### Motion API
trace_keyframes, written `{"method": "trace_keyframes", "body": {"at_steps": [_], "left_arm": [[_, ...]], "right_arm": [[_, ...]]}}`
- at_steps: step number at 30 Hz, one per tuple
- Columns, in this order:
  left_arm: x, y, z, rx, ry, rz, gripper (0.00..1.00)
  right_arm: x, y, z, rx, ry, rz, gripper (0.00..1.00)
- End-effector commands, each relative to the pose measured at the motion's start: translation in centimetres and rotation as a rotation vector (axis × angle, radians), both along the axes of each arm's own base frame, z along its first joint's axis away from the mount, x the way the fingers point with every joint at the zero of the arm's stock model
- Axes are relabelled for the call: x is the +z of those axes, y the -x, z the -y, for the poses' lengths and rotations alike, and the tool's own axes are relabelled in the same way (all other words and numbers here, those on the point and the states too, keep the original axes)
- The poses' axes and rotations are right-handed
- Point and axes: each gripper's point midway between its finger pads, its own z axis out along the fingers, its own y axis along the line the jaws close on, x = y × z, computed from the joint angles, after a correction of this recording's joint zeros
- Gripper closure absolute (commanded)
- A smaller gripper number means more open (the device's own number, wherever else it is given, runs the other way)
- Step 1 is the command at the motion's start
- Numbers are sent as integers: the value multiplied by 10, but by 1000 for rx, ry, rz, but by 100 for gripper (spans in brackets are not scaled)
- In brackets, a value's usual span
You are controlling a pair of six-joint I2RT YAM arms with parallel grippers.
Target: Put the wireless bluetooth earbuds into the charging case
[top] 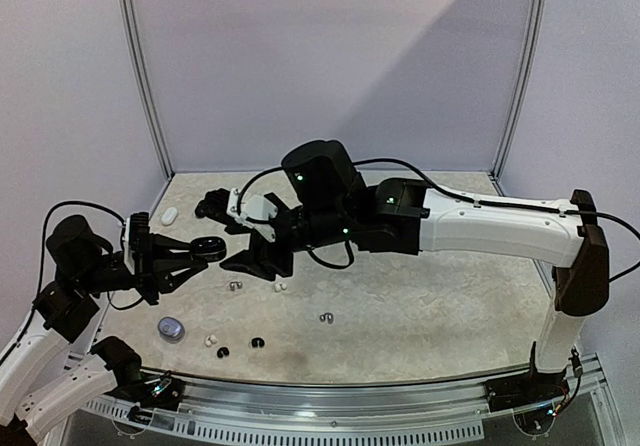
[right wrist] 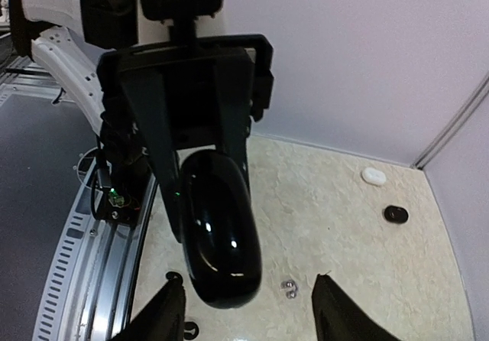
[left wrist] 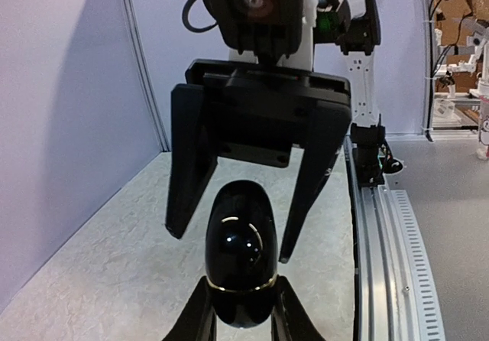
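My left gripper (top: 205, 251) is shut on a glossy black charging case (top: 211, 249) and holds it closed above the table. The left wrist view shows the case (left wrist: 241, 249) clamped at its near end. My right gripper (top: 238, 258) is open, facing the left one, with its fingers (left wrist: 191, 165) straddling the case's far end without touching. In the right wrist view the case (right wrist: 218, 234) hangs between the open fingers. Tiny earbuds lie on the table: a silvery pair (top: 236, 286), a white one (top: 279, 288), silvery hooks (top: 326, 317) and black ones (top: 258, 343).
A grey pebble case (top: 171, 329) lies near the front left. A white case (top: 168, 216) and a black item (top: 212, 206) lie at the back left. More buds (top: 215, 345) lie by the front edge. Walls close the back and sides.
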Motion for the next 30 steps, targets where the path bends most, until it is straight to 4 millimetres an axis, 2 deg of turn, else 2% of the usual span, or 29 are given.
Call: {"method": "trace_keyframes", "body": {"at_steps": [1,6,11,13,15,16,17,19,20,24,27,30], "left_arm": [[9,8,4,-52,45,-37,100],[9,4,3,-37,46,-33,100],[7,2,3,-28,41,-39,100],[7,1,3,-15,40,-43,100],[7,-3,1,8,42,-44,100],[7,-7,0,34,45,-51,90],[6,-12,-2,63,48,-58,67],[5,-21,-5,118,53,-70,8],[5,-26,-8,149,58,-78,2],[4,-50,-21,308,92,-138,1],[-15,-75,-40,487,101,-269,1],[-31,-87,-52,582,96,-349,1]], "right_arm": [[14,21,-11,121,-63,-21,54],[18,29,-13,163,-65,-58,69],[17,33,-17,185,-36,-105,88],[16,32,-18,181,-22,-116,99],[13,28,-18,168,-12,-127,100],[13,22,-17,152,-12,-134,100],[13,14,-15,127,-12,-148,100],[9,-8,-9,54,-4,-200,100],[6,-25,-3,-12,2,-227,100],[-30,-93,39,-235,85,-424,100],[-79,-137,94,-428,211,-673,100],[-135,-167,158,-607,333,-894,100]]}}
